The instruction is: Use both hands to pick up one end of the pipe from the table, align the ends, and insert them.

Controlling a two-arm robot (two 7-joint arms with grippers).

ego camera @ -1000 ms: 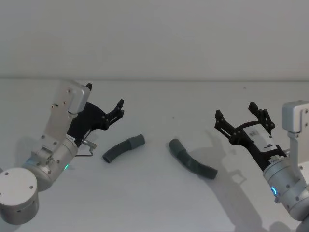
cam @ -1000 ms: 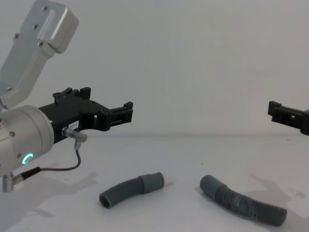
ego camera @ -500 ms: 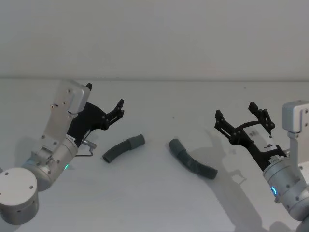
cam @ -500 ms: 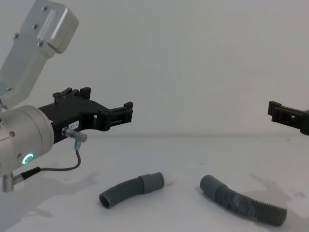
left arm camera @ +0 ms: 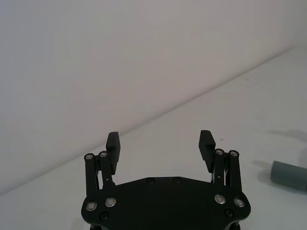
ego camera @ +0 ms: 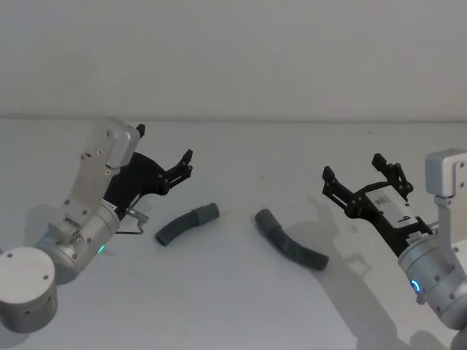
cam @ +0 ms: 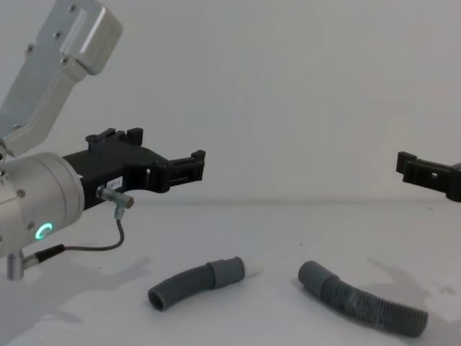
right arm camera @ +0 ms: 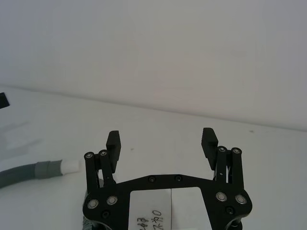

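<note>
Two dark grey ribbed pieces of the pipe lie apart on the white table [ego camera: 233, 306]. The short curved piece [ego camera: 184, 225] is on the left, and its smooth cuff [cam: 227, 272] ends in a narrow white tip [cam: 252, 270]. To its right lies the longer piece [ego camera: 293, 243], with its cuff [cam: 313, 274] facing the short one. My left gripper [ego camera: 164, 144] hovers open above the table, behind and left of the short piece. My right gripper [ego camera: 352, 166] hovers open to the right of the longer piece. The white-tipped cuff [right arm camera: 48, 168] also lies to the left of the right gripper [right arm camera: 162, 141].
A thin grey cable [cam: 94, 249] loops from the left wrist above the table. A plain pale wall [ego camera: 233, 58] rises behind the table's far edge. A grey cuff [left arm camera: 288, 175] lies beside the left gripper [left arm camera: 159, 143].
The left arm has shifted slightly right and forward. The right gripper has edged a little toward the pipe. Both pipe pieces lie where they were.
</note>
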